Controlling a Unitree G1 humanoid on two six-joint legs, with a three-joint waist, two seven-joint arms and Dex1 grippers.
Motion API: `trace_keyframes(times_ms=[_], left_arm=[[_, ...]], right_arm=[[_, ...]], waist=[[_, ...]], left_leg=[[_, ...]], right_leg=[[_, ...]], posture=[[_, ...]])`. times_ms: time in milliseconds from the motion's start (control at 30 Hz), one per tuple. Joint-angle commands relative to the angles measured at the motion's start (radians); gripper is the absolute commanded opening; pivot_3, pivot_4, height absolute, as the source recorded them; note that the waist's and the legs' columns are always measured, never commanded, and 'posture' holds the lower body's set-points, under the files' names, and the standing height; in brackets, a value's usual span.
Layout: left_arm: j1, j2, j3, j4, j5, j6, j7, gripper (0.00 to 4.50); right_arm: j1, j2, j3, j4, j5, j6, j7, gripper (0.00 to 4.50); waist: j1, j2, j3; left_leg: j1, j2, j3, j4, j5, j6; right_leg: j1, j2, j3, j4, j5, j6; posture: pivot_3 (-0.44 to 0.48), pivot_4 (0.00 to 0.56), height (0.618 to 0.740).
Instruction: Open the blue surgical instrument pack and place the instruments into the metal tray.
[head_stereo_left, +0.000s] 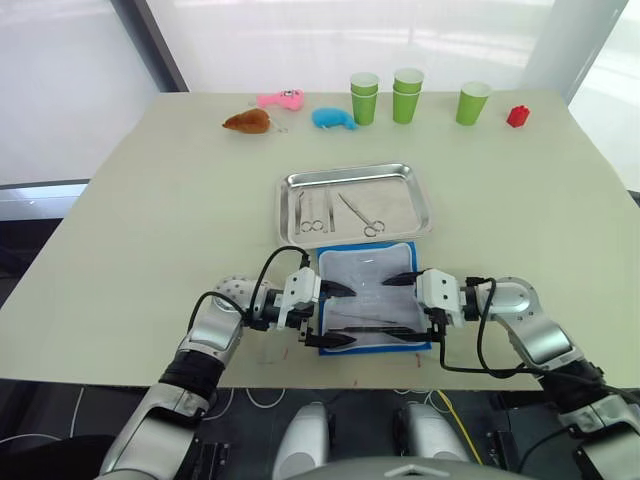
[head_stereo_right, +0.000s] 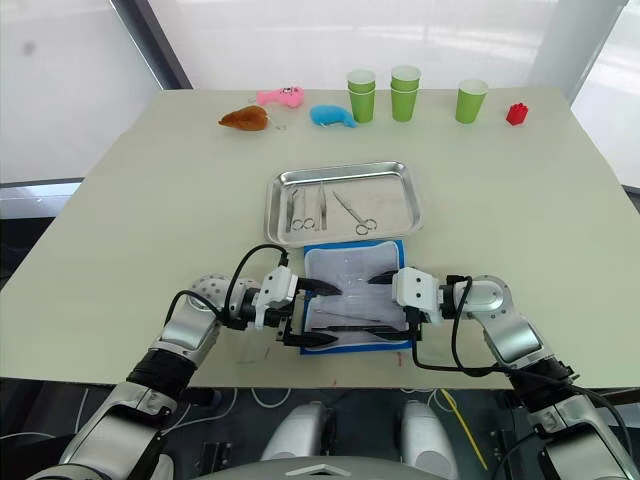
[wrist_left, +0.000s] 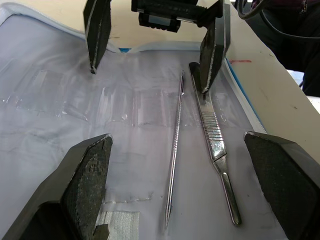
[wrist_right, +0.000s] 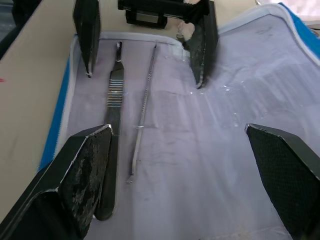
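Note:
The blue surgical instrument pack (head_stereo_left: 325, 262) lies open near the table's front edge, its white lining (wrist_left: 75, 125) facing up. Two instruments rest on the lining, a thin probe (wrist_left: 174, 150) and a flat ridged handle (wrist_left: 214, 140). Just beyond the pack, the metal tray (head_stereo_left: 420, 200) holds scissors (head_stereo_left: 362, 215) and ring-handled forceps (head_stereo_left: 312, 212). My left gripper (head_stereo_left: 343, 315) is open over the pack's left side. Facing it from the right, my right gripper (head_stereo_left: 398, 306) is also open. One right fingertip (wrist_left: 206, 82) stands at the end of the flat handle.
Along the table's far edge stand green cups (head_stereo_left: 405, 95), a red block (head_stereo_left: 517, 116), a blue plush (head_stereo_left: 333, 118), a pink toy (head_stereo_left: 281, 98) and a brown toy (head_stereo_left: 247, 122). The front edge runs just in front of the pack.

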Motion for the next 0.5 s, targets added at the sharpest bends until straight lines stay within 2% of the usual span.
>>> trace_keyframes(times_ms=[33,167,500], left_arm=[[0.079,0.019,-0.07,0.115,0.094,0.077,0.012,4.5],[0.082,0.022,-0.071,0.107,0.093,0.08,0.011,4.5],[0.09,0.027,-0.072,0.08,0.088,0.095,0.017,4.5]], right_arm=[[-0.015,0.005,-0.007,0.021,-0.009,0.021,-0.02,4.47],[-0.019,-0.003,-0.005,0.022,-0.005,0.049,-0.012,4.47],[-0.039,-0.039,0.068,0.113,-0.097,-0.07,0.021,4.47]], waist=[[-0.001,-0.001,-0.001],[-0.001,0.0,-0.001],[-0.003,-0.002,-0.005]], left_leg=[[0.0,0.0,0.0,0.0,0.0,0.0],[0.0,0.0,0.0,0.0,0.0,0.0],[0.001,0.0,0.001,0.0,0.0,0.0]], right_leg=[[0.0,0.0,0.0,0.0,-0.001,-0.001],[0.0,0.0,0.0,0.0,0.0,-0.001],[0.001,0.0,0.001,0.0,0.0,-0.001]], posture=[[0.0,0.15,0.74],[0.0,0.15,0.74],[0.0,0.15,0.74]])
